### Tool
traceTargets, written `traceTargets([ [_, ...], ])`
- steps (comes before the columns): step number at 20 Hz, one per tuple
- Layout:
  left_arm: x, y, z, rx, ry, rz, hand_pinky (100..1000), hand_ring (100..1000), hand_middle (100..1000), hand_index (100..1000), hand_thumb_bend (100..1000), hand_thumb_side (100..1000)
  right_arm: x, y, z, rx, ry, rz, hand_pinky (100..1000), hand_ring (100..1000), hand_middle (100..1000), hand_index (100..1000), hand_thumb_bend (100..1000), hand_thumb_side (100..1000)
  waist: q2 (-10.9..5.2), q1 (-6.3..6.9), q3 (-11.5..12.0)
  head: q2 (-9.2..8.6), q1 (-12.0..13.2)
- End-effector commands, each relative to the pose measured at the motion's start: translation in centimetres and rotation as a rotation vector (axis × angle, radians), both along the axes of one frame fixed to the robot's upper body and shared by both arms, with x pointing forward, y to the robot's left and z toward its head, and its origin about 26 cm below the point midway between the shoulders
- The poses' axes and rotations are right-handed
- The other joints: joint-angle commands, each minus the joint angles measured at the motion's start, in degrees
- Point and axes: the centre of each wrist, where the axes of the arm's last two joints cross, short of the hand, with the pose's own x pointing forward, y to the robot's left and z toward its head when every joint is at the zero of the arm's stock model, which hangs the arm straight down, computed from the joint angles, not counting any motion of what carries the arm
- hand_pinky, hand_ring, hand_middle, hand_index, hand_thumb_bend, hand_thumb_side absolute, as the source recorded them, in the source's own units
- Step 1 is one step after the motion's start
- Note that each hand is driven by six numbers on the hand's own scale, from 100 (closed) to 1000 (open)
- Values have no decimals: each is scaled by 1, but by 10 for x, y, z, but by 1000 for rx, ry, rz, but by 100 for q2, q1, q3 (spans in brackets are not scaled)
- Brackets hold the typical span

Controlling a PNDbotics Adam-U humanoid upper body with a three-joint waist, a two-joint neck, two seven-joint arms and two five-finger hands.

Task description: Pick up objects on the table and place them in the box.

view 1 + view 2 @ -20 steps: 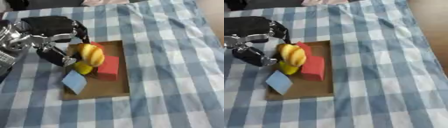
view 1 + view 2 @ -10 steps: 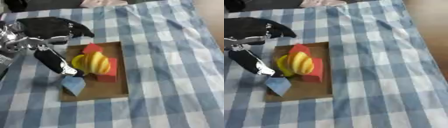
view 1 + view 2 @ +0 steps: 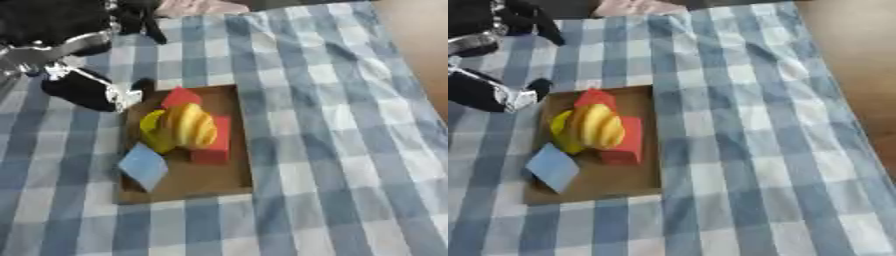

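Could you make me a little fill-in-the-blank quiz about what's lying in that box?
1. The flat tile leaning at the box's near-left edge is ____.
2. The croissant partly covers a ____ block.
3. The tablecloth has a blue and white ____ pattern.

Missing words: blue; red; checked

A shallow brown box (image 3: 219, 182) sits on a blue-and-white checked tablecloth (image 3: 332, 125). Inside lie a yellow ridged object (image 3: 185, 127), red blocks (image 3: 213, 145) and a tilted blue block (image 3: 143, 166). The robot's left hand (image 3: 87, 90) hovers beside the box's upper-left corner.
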Motion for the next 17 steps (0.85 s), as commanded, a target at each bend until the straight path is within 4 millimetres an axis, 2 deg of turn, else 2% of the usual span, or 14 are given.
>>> traceTargets([
  [1, -16, 4, 12, -157, -68, -37, 850, 771, 729, 813, 100, 633, -6, -4, 9, 16, -46, -7, 920, 1000, 680, 758, 100, 524, -138, -60, 21, 19, -66],
  [4, -19, 11, 6, -321, -51, -51, 840, 760, 717, 830, 100, 695, -6, -5, 6, 41, -50, -10, 922, 1000, 679, 759, 100, 525, -116, -120, 62, 6, -59],
  [7, -16, 22, -4, -498, -14, -40, 840, 763, 718, 838, 153, 721, -6, -7, 3, 62, -52, -13, 922, 1000, 678, 760, 100, 526, -104, -143, 117, -9, -76],
  [12, -11, 39, -19, -797, 33, -11, 837, 754, 704, 826, 168, 740, -7, -10, 0, 91, -59, -18, 923, 1000, 677, 761, 100, 527, -98, -128, 177, 1, -123],
  [17, -16, 74, -12, -1009, -15, 69, 834, 749, 696, 818, 150, 729, -6, -9, 0, 101, -64, -8, 924, 1000, 676, 761, 100, 528, -87, -98, 125, -20, -61],
])
